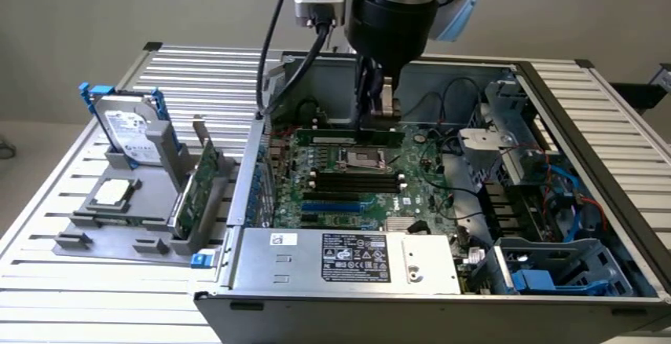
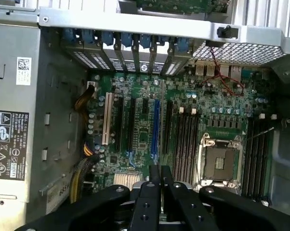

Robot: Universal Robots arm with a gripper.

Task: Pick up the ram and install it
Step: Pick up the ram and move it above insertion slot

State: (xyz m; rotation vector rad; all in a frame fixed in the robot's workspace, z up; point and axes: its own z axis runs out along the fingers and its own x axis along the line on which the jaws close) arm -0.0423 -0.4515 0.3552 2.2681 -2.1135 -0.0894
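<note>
Inside the open computer case, my gripper is shut on the ram, a long thin green stick with a white label. The stick hangs level well above the motherboard. The black memory slots lie lower than the stick. In the wrist view my gripper has its two black fingers pressed close together, and below them lie the memory slots and the CPU socket.
The power supply fills the case's near side and a drive cage with blue parts stands at the exterior view's right. Outside the case, a grey holder carries a hard drive, a green expansion card and a CPU.
</note>
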